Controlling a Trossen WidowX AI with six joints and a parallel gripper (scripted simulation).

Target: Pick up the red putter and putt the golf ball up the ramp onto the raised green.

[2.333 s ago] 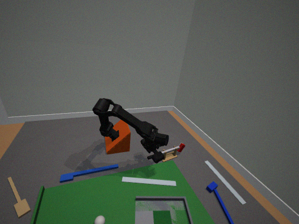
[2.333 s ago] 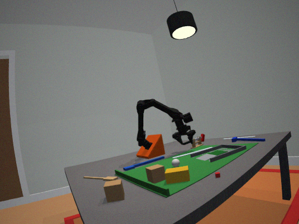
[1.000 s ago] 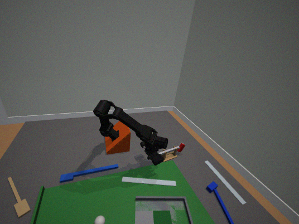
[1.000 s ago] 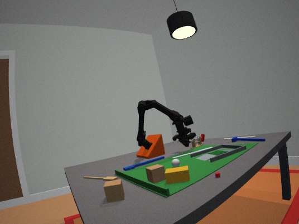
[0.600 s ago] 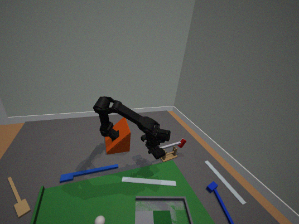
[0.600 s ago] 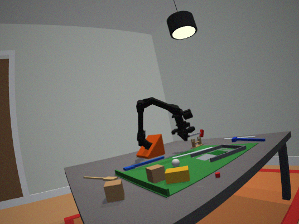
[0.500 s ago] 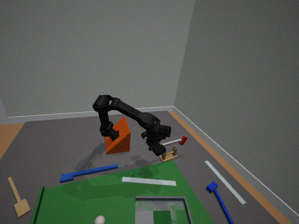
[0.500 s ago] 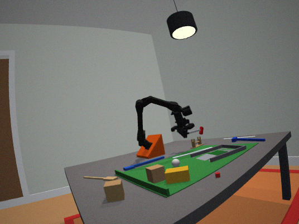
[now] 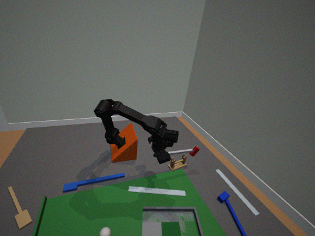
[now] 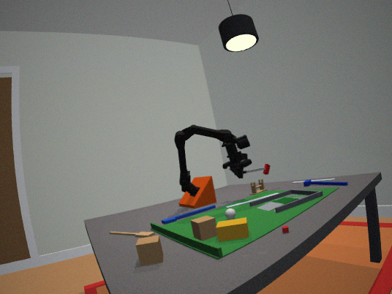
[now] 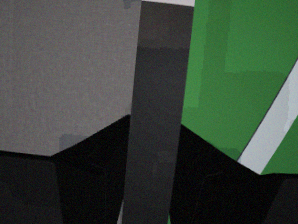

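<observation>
Grasping the red putter (image 9: 182,151) (image 10: 256,170) (image 11: 159,100) in the pincer (image 9: 164,158) (image 10: 239,175) (image 11: 149,125), clenched on its dark grip, with the shaft pointing between two and three o'clock in the top view and ending in the red head. Raised above the surface (image 9: 59,152) (image 10: 205,270), clear of the wooden stand (image 9: 177,167) (image 10: 257,191) near four o'clock. Around nine to ten, set beside the arm's foot, an orange wedge (image 9: 129,151) (image 10: 205,194). Toward six, on the green mat (image 9: 117,205) (image 10: 263,227) (image 11: 210,90), a pale strip (image 9: 157,191) (image 10: 252,200) (image 11: 272,130), then, farther out, the grey ramp (image 9: 151,229) (image 10: 268,206) and green patch (image 9: 171,229) (image 10: 286,200) inside a dark border. Out at seven, on the mat and off the ramp, the golf ball (image 9: 105,231) (image 10: 230,213). Between eight and nine, a blue club (image 9: 97,179) (image 10: 190,213); far out at four, another blue club (image 9: 234,215) (image 10: 327,183).
</observation>
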